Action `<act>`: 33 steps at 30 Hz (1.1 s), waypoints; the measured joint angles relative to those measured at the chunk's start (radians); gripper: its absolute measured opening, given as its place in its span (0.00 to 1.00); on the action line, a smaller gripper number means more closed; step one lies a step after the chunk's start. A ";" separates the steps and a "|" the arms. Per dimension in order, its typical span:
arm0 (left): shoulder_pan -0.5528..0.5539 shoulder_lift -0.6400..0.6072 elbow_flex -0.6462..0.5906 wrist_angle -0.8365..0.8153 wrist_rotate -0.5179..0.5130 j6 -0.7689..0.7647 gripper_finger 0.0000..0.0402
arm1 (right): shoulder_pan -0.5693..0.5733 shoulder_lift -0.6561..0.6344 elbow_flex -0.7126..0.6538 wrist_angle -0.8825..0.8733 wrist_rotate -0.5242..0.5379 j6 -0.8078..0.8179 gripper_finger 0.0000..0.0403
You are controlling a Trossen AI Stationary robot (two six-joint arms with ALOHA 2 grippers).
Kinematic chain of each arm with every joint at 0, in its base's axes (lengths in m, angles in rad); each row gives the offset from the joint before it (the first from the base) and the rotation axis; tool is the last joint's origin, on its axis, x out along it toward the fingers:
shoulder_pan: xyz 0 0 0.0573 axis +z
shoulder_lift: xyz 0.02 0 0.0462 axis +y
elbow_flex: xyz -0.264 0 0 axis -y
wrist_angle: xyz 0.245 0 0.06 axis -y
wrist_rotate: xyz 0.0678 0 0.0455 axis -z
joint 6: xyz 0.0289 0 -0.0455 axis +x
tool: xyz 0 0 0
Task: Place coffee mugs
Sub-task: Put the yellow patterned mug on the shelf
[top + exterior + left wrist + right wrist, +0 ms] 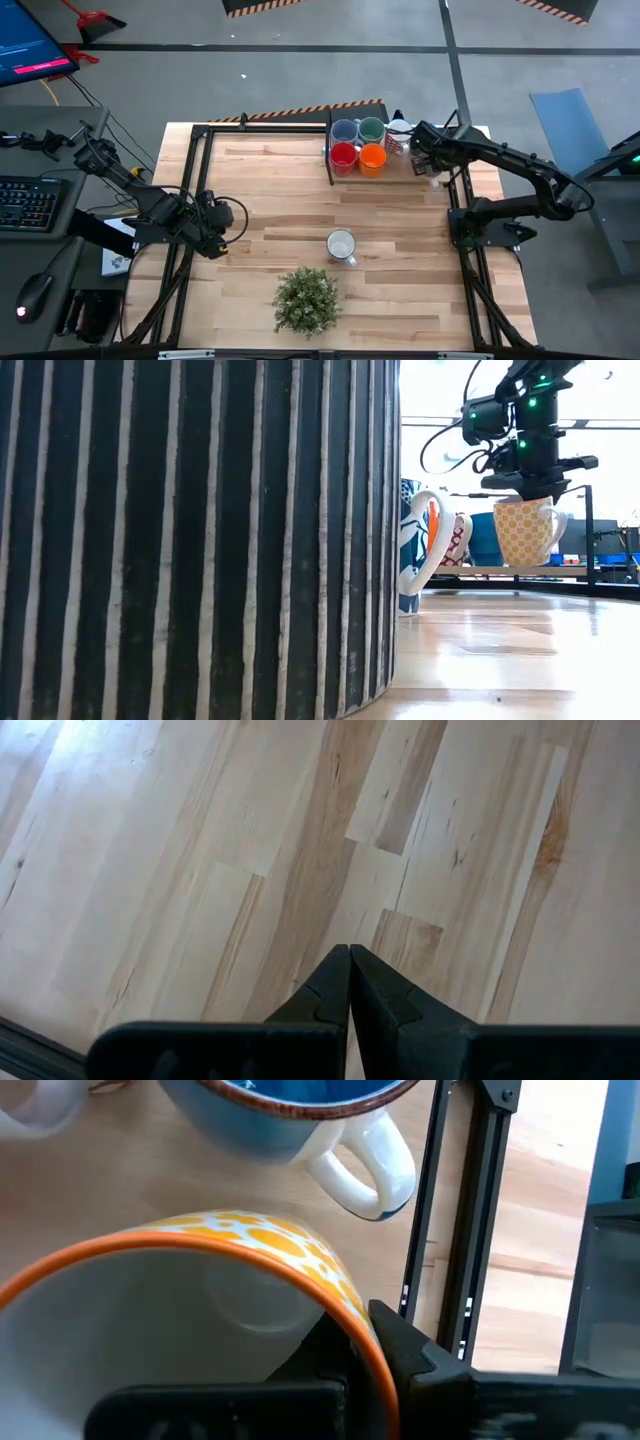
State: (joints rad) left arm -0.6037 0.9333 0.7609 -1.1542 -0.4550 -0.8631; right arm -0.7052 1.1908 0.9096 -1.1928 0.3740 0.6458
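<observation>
Item one, the held mug point(200, 1310): cream ceramic with orange dots and an orange rim. I had the right gripper point(350, 1345) clamped on its rim, one finger inside the wall and one outside. It hung clear of the boards at about 1 o'clock on the table point(270, 200), just beside the cluster at the far edge. In the low view it showed as a dotted mug point(524, 530) under the wrist, handle turned away from the other mugs.

Item two, the cluster: lavender-blue mug point(344, 131), green mug point(371, 128), red mug point(343, 156) and orange mug point(372, 157), packed two by two and touching, at 12 o'clock. A white mug with red pattern point(398, 134) stood just beside them. A blue-lined mug point(290, 1115) with a white handle sat close to the held one.

Item three, a white mug point(341, 246) alone near the centre, with the potted plant point(306, 299) at 6 o'clock of it.

Item four, the left gripper point(349, 982): fingers pressed together, holding nothing, parked over bare wood at 9 o'clock.

Handling note: I judged these mugs rigid, glazed and slick, fairly light when empty, and liable to chip on a hard knock. A pinch across the rim seemed the sound hold. The handle looked too narrow and curved to trust.
</observation>
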 joint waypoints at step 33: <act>0.000 0.000 -0.001 0.001 0.000 -0.043 0.00 | -0.048 0.000 0.000 0.043 0.043 -0.078 0.21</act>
State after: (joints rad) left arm -0.6037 0.9333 0.7601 -1.1528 -0.4549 -0.9066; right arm -0.7532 1.1904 0.9100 -1.1497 0.4170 0.5674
